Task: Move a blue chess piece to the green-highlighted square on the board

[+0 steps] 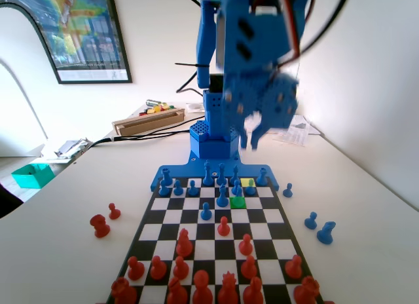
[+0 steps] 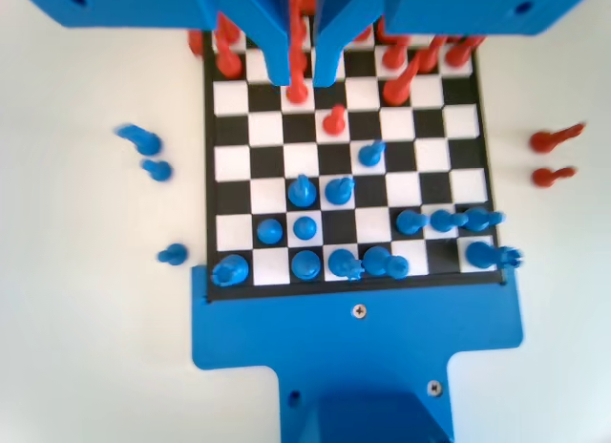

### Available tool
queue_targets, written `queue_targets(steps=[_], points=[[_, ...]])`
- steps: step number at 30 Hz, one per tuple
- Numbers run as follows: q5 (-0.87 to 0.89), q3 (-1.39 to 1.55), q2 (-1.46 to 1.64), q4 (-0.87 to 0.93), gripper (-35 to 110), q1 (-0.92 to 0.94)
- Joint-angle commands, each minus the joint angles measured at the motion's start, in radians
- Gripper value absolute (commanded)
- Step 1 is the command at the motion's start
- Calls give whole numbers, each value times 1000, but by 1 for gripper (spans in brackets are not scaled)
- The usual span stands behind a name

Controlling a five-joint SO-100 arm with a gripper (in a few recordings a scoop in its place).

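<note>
Only fixed view: green-highlighted square (image 1: 237,202) visibly tinted.

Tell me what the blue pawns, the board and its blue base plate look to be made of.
The blue pawns look like moulded or printed plastic, uniform colour with a soft sheen. The board looks like a flat printed chequered sheet, matt; card or plastic, cannot tell. The base plate looks like matt blue plastic, held with screws.

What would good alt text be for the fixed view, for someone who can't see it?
A blue robot arm hangs its claw, blurred, above the far end of a board set with blue pieces far and red pieces near. One green square lies among the blue pawns, with a paler yellow-green square behind it. Several captured pieces stand on the white table.
</note>
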Motion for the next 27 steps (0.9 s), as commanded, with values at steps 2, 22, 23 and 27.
queue_targets(steps=[2,22,23,27], points=[[-37,-83,236,97,1,-9],[-364,5,818,354,1,98],[-376,35,848,354,1,106],[-420,130,962,354,1,130]])
